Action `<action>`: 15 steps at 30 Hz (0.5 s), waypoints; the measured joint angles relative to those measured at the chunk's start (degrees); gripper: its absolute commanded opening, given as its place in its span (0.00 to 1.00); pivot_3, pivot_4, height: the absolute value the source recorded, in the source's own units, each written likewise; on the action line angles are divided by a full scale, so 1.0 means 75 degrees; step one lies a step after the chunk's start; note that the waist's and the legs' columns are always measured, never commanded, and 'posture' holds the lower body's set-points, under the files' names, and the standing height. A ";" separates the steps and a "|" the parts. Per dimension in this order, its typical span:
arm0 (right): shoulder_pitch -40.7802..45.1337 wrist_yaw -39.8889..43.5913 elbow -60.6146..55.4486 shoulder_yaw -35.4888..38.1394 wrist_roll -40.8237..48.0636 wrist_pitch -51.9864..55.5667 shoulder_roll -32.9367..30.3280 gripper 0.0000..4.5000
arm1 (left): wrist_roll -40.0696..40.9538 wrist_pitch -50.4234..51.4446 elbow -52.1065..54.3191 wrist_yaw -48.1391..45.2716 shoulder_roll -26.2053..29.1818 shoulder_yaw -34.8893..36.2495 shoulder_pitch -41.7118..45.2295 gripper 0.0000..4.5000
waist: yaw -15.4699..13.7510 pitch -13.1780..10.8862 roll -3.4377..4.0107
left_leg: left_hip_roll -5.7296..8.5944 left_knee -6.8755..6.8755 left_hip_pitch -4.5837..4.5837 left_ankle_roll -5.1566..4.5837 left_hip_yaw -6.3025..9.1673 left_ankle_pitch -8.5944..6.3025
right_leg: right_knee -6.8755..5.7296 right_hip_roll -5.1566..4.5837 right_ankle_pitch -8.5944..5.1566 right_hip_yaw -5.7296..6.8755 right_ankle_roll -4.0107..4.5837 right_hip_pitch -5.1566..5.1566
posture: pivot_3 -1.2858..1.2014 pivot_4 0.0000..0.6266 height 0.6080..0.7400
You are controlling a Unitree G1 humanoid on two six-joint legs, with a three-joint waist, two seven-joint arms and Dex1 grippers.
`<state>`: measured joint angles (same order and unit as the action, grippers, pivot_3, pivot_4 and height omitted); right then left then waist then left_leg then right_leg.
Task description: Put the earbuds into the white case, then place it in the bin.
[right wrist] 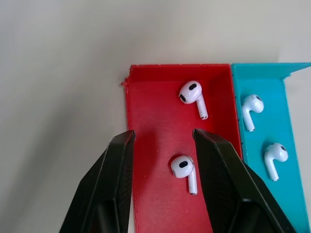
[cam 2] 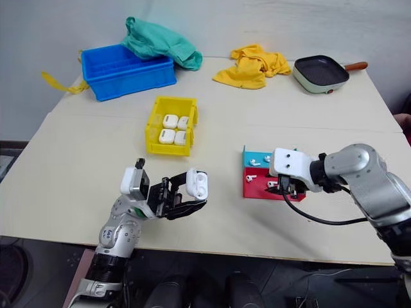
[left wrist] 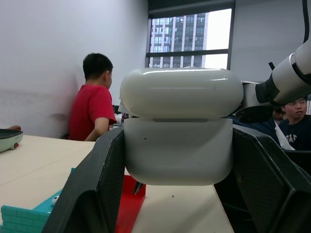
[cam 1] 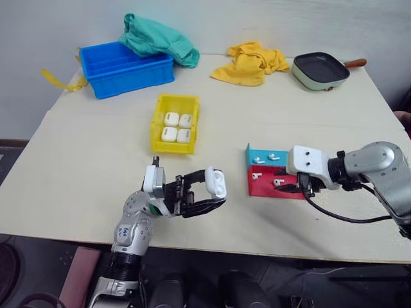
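White case point(cam 1: 216, 182) clamped in left claw point(cam 1: 207, 189); right claw point(right wrist: 163, 160) part-open, empty, straddling earbud point(right wrist: 184, 170) in red tray point(right wrist: 155, 116).

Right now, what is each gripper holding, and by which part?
The left gripper holds the white case by the two sides of its lower body. The right gripper holds nothing; its open fingers straddle an earbud in the red tray.
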<state>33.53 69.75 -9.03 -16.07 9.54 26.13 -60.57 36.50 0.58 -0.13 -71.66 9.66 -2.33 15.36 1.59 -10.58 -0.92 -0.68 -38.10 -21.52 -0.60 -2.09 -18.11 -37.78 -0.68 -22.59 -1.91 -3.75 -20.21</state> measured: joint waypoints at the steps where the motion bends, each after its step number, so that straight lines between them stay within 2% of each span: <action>1: 0.0184 0.0102 0.0217 -0.0145 -0.0138 -0.0080 0.0088 0.42 | -0.0001 0.0002 0.0005 0.0009 0.0010 -0.0006 -0.0021 0.62 | 0.0002 0.0000 0.0000 | 0.0000 -0.0001 -0.0004 0.0003 0.0000 0.0002 | -0.0004 0.0000 0.0000 0.0000 0.0000 -0.0006 | 0.52 0.24 1.00; 9: 0.0921 0.0520 0.1538 -0.0687 -0.1029 -0.0924 0.0829 0.42 | 0.0000 0.0011 0.0282 0.0075 0.0047 -0.0148 -0.0088 0.62 | 0.0016 0.0000 0.0000 | -0.0001 0.0001 -0.0007 0.0011 -0.0002 0.0006 | -0.0027 0.0001 0.0000 0.0002 0.0000 -0.0023 | 0.52 0.24 1.00; 15: 0.1282 0.0869 0.2346 -0.0838 -0.1481 -0.1477 0.0996 0.42 | -0.0004 0.0011 0.0527 0.0139 0.0075 -0.0168 -0.0362 0.62 | 0.0016 0.0000 0.0000 | -0.0001 -0.0001 -0.0008 0.0011 -0.0003 0.0006 | -0.0025 -0.0001 0.0000 0.0002 0.0001 -0.0023 | 0.52 0.24 1.00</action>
<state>43.14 76.27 8.56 -22.35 -1.56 15.06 -53.10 36.47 0.66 3.83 -70.61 10.22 -3.59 12.65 1.71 -10.58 -0.92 -0.69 -38.10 -21.58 -0.51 -2.11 -18.06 -37.97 -0.69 -22.59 -1.90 -3.74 -20.39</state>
